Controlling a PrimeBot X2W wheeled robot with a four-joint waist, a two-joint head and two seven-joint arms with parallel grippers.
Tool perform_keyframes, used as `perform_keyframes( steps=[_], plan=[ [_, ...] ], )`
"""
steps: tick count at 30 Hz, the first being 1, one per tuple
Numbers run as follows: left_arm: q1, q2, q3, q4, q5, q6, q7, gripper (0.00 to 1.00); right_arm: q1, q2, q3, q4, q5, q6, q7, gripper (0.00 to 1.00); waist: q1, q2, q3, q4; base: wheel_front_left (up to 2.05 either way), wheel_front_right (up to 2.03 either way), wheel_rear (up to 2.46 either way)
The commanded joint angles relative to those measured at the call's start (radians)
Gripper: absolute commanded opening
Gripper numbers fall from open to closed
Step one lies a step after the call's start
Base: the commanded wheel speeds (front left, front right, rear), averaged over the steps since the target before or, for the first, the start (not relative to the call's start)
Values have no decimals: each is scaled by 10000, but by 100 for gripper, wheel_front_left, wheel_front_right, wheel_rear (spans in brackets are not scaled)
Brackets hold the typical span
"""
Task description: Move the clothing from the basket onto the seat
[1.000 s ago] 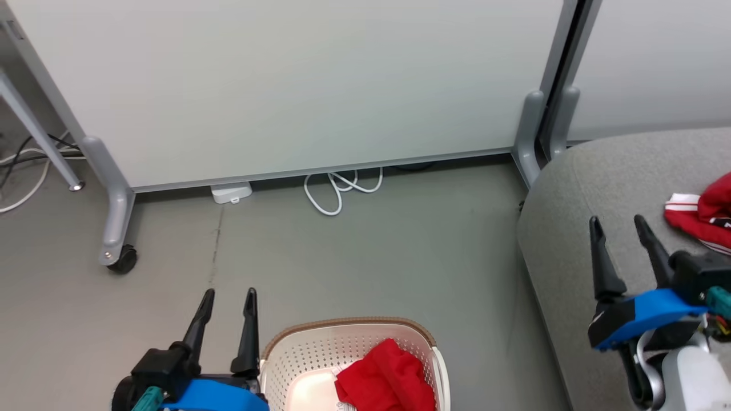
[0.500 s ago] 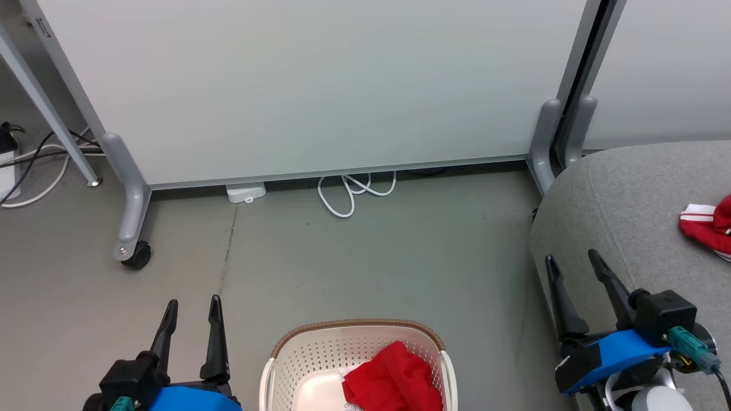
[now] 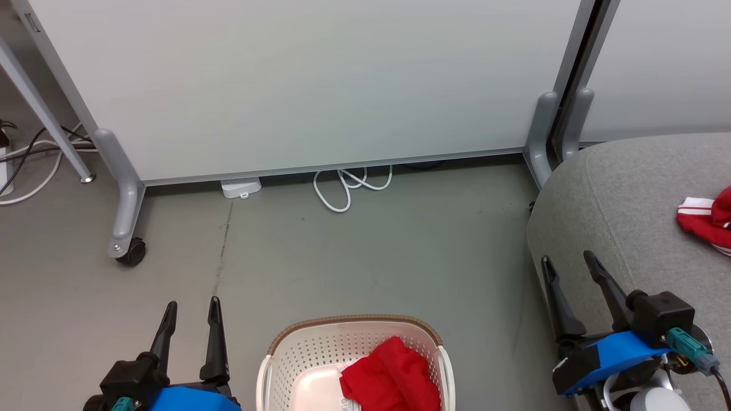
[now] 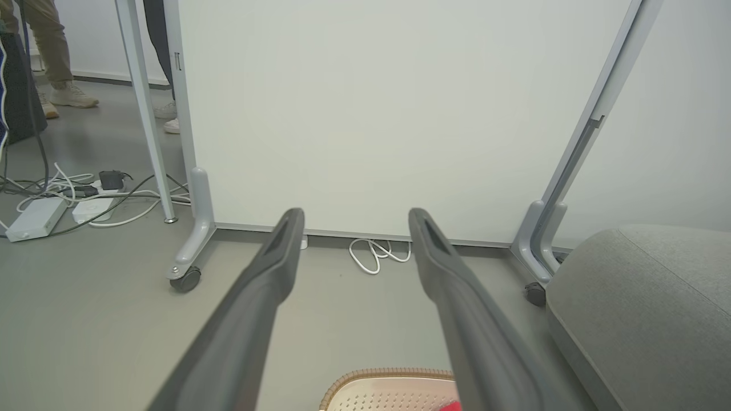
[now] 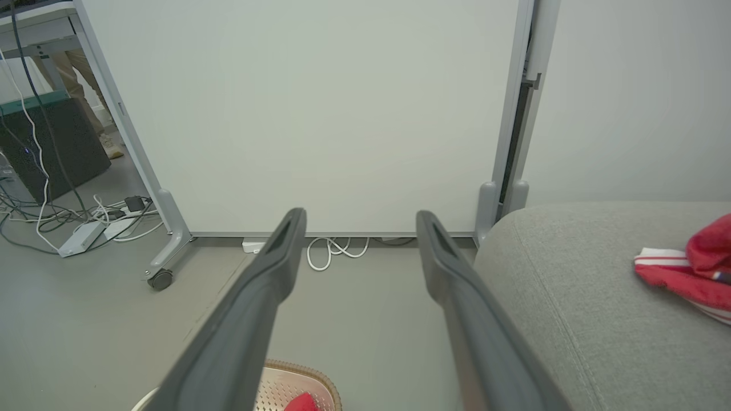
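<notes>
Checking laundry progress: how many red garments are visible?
2: one red fabric garment in the cream perforated basket; one red white-trimmed garment on the grey upholstered seat. Others may hide beneath.

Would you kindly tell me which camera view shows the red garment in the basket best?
The head view: the red garment lies mostly in sight inside the basket. Each wrist view catches a small sliver of it at its bottom edge.

Plastic basket [image 3: 302, 353] (matt), cloth seat [image 3: 628, 194].
</notes>
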Motion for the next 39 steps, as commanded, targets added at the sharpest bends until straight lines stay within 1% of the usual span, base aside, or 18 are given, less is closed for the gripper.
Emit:
perform_keyframes(
  steps=[1, 8, 13, 18, 24, 32, 39],
  plan=[
    [-105, -17, 8, -9, 16, -78, -26, 100, 69, 10, -24, -12, 104, 1, -49, 100, 0, 0, 24, -18, 0, 0, 0],
    [-232, -35, -66, -22, 38, -79, -27, 100, -184, 11, 88, -53, 161, 1, -64, 100, 0, 0, 271, -142, 0, 0, 0],
    [-429, -43, -208, 64, -8, -85, -27, 100, -476, 8, 163, -206, 99, 1, -93, 100, 0, 0, 845, -374, 0, 0, 0],
    [-887, -41, -512, 272, -86, -86, -27, 100, -863, 10, 201, -446, 91, 1, -138, 100, 0, 0, 1898, -681, 0, 0, 0],
    [-1955, 68, -1084, 669, -177, -87, -27, 100, -1580, 8, 312, -827, 52, 1, -256, 100, 0, 0, 3647, -1117, 0, 0, 0],
    [-3864, 309, -2481, 1935, -406, -88, -27, 100, -2585, 10, 499, -1290, -21, 1, -534, 100, 0, 0, 5770, -1697, 0, 0, 0],
    [-5290, 501, -3646, 3293, -704, -87, -28, 100, -3210, 10, 729, -1781, -16, 1, -683, 100, 0, 0, 7132, -2249, 0, 0, 0]
  ],
)
